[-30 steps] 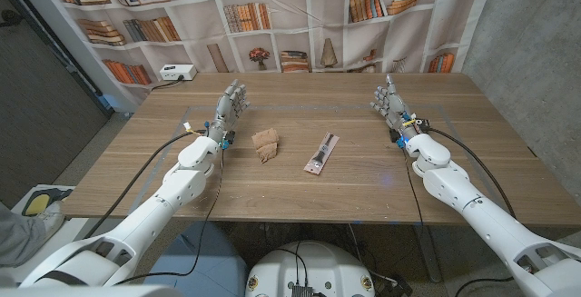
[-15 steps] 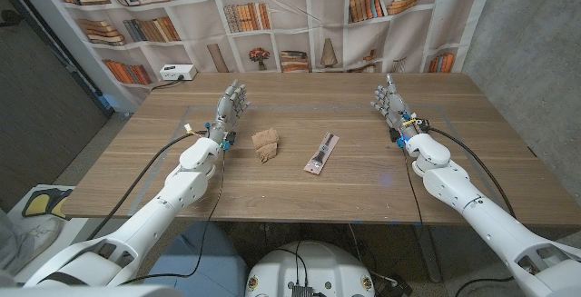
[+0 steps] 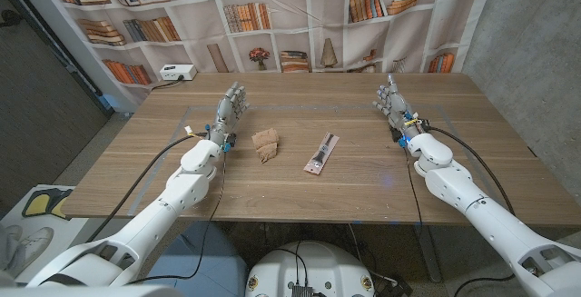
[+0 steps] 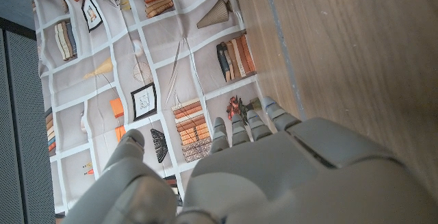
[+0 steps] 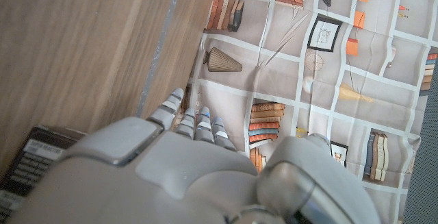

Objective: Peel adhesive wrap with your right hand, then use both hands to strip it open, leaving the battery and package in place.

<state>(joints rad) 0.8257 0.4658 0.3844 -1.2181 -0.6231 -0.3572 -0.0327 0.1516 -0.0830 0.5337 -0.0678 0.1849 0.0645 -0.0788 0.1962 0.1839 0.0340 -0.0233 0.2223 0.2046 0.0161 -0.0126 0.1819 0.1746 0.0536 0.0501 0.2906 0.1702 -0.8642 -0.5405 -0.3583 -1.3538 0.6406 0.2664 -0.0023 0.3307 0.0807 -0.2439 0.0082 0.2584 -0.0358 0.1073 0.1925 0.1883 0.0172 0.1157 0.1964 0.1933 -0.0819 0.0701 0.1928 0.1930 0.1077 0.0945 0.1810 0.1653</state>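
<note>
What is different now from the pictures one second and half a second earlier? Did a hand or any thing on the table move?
Nothing on the table visibly changed. The left hand and right hand stay open where they were, holding nothing. The package and the brown wrap lie in the same places, untouched. Only something at the picture's bottom left edge, off the table, has gone from view.
</note>
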